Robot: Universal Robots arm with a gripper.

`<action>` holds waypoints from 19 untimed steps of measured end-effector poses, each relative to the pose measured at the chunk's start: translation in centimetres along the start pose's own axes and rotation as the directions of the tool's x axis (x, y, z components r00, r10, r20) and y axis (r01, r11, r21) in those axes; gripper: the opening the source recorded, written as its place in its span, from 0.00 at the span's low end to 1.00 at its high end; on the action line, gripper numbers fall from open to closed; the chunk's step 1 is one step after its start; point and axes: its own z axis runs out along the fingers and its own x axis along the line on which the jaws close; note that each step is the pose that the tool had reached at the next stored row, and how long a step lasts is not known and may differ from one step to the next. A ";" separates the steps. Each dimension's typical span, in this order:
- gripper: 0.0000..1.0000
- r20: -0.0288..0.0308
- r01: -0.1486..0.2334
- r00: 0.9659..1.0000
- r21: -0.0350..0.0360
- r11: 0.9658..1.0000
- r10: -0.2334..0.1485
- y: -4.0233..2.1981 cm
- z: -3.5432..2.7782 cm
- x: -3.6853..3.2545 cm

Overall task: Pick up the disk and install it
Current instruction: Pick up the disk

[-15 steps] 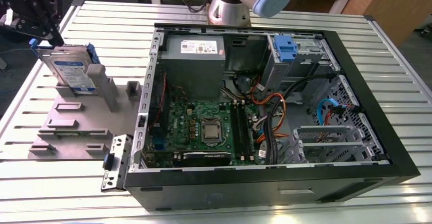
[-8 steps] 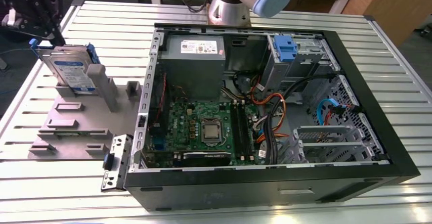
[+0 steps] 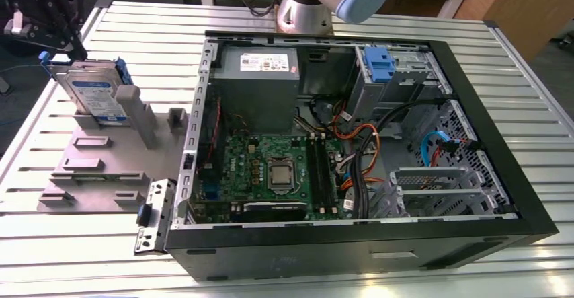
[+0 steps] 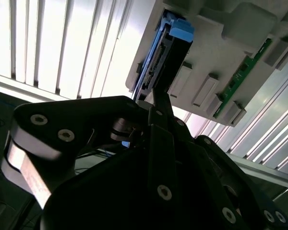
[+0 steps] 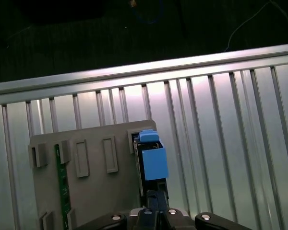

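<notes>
The disk (image 3: 94, 93), a silver-grey drive with a white-and-blue label in a blue carrier, stands on edge in a slot of the grey holder block (image 3: 99, 170) on the exterior view's left. My black gripper (image 3: 51, 42) hangs just above the middle of its top edge. In the second wrist view the gripper (image 4: 156, 98) looks shut, its thin tips meeting the dark top of the disk (image 4: 165, 52). In the first wrist view the gripper (image 5: 156, 194) sits right beside the carrier's blue handle (image 5: 153, 160). The disk remains in its slot.
An open computer case (image 3: 529, 210) lies on the slatted metal table (image 3: 538, 62), with motherboard (image 3: 273, 170), grey power-supply box (image 3: 255, 76), cables and a blue-latched drive bay (image 3: 377, 62). The arm's base (image 3: 305, 12) stands behind the case. The table's edge (image 5: 134, 72) runs just past the holder block (image 5: 91, 191).
</notes>
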 end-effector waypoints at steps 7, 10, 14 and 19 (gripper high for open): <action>0.11 -0.001 0.022 1.000 -0.001 1.000 -0.022 -0.03 -0.01 -0.01; 0.11 -0.001 0.022 1.000 -0.002 1.000 -0.022 -0.04 -0.01 -0.01; 0.11 -0.001 0.034 0.999 -0.002 0.999 -0.034 -0.04 0.00 -0.01; 0.11 -0.002 0.034 0.999 -0.002 0.999 -0.034 -0.04 -0.09 -0.01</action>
